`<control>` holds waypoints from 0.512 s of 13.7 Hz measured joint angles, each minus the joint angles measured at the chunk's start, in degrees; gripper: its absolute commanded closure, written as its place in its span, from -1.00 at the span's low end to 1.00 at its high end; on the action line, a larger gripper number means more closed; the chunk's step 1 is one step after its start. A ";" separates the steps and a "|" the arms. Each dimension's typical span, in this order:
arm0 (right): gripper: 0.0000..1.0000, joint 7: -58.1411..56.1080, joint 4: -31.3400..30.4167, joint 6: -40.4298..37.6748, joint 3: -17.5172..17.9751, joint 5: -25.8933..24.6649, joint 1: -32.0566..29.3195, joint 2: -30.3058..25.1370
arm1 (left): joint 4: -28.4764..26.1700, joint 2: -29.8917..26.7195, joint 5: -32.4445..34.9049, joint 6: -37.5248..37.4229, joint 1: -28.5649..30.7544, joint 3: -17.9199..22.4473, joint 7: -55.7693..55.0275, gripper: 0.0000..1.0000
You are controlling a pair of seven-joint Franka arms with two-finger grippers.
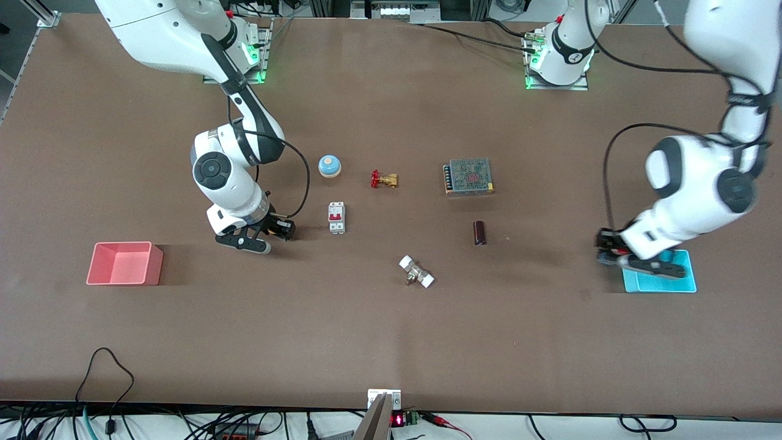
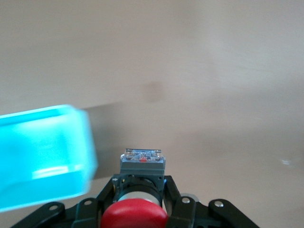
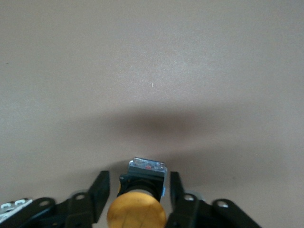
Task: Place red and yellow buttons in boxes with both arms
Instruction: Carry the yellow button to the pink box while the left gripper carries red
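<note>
While the left gripper's fingers clamp a dark-based button and the right's close around another – left (image 2: pixel 141 202) red-capped (image 2: pixel 135 216), right (image 3: pixel 137 199) yellow-capped (image 3: pixel 136 214)

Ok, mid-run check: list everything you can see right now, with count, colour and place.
Red button: 1, red cap, held in the left gripper.
Yellow button: 1, yellow-orange cap, between the right gripper's closing fingers.
Pink box: 1, pink-red, right arm's end of the table.
Blue box: 1, cyan, left arm's end.
Bell: 1, blue with cream base, mid-table.
Valve: 1, brass with red handle, beside the bell.
Breaker: 1, white with red, nearer the camera than the bell.
Power supply: 1, grey mesh.
Cylinder: 1, dark.
Fitting: 1, white ends.
Left gripper: over the blue box's edge.
Right gripper: between pink box and breaker.
</note>
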 measured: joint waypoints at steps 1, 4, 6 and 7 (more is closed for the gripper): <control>0.37 0.00 0.06 0.01 -0.03 -0.17 -0.02 -0.03 | 0.00 -0.48 0.50 -0.15 2.24 0.06 0.39 0.48; 0.37 0.00 0.10 0.01 -0.03 -0.29 -0.03 0.00 | 0.24 0.64 0.84 -0.16 6.32 0.09 0.42 0.56; 0.38 0.00 0.10 0.01 -0.03 -0.66 -0.03 0.00 | 1.33 2.91 0.84 -0.10 7.68 0.10 0.36 0.58; 0.40 0.00 0.10 0.01 -0.03 -0.73 -0.03 0.00 | 2.39 4.14 0.84 -0.04 8.19 0.10 0.36 0.59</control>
